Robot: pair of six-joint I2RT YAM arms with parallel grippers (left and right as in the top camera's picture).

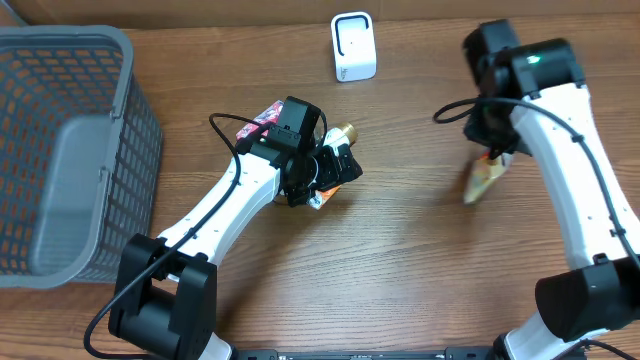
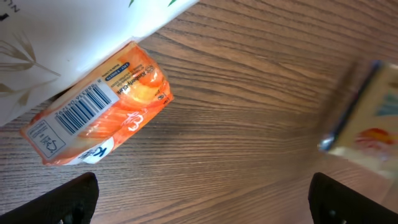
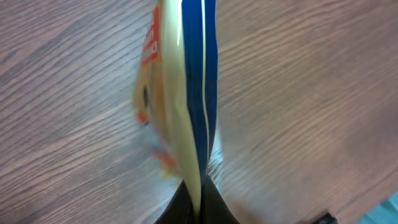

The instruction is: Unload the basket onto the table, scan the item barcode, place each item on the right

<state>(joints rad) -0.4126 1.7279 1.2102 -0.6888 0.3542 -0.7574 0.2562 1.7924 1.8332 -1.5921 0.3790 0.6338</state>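
My right gripper [image 3: 199, 196] is shut on the edge of a flat yellow and blue packet [image 3: 183, 93], which hangs blurred above the wood. From overhead that packet [image 1: 480, 180] dangles below the right gripper [image 1: 492, 155] at the right of the table. A white scanner [image 1: 353, 46] stands at the far middle edge. My left gripper [image 2: 202, 205] is open over bare wood, beside an orange packet [image 2: 93, 112] whose barcode faces up. In the overhead view the left gripper [image 1: 325, 180] hovers over a small pile of items in the middle.
A grey mesh basket [image 1: 60, 150] fills the left side. A white package [image 2: 62, 37] lies against the orange packet. A red wrapper [image 1: 262, 118] and a gold-coloured item [image 1: 345, 131] stick out from under the left arm.
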